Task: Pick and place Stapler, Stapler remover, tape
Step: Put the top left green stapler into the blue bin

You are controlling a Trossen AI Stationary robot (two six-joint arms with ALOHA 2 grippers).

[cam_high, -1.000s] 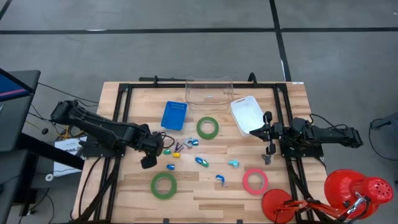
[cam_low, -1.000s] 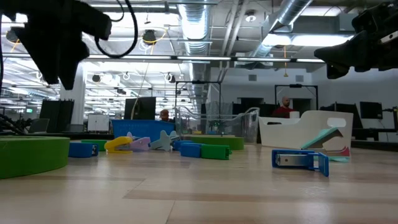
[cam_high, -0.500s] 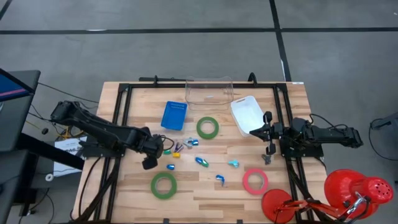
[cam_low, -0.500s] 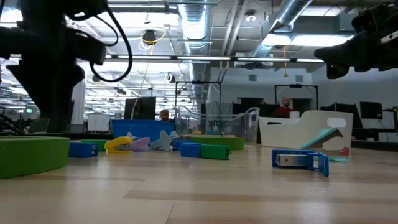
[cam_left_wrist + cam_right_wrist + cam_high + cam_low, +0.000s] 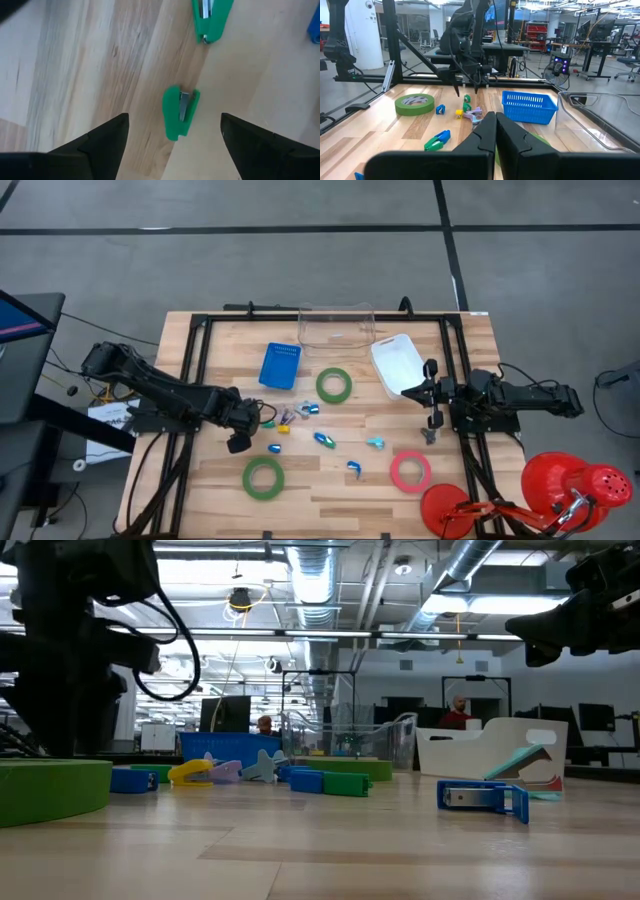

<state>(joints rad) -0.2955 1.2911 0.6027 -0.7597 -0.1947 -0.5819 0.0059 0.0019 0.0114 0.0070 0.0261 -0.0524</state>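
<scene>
Now my left gripper (image 5: 172, 131) hangs wide open over a small green stapler (image 5: 179, 111) — I'd drop straight, straddle it evenly, then close; right gripper (image 5: 432, 394) sits shut.

Two small green staplers (image 5: 180, 112) lay flat on the wood just ahead of the spread left gripper (image 5: 172, 132), one squarely between its fingertips.
</scene>
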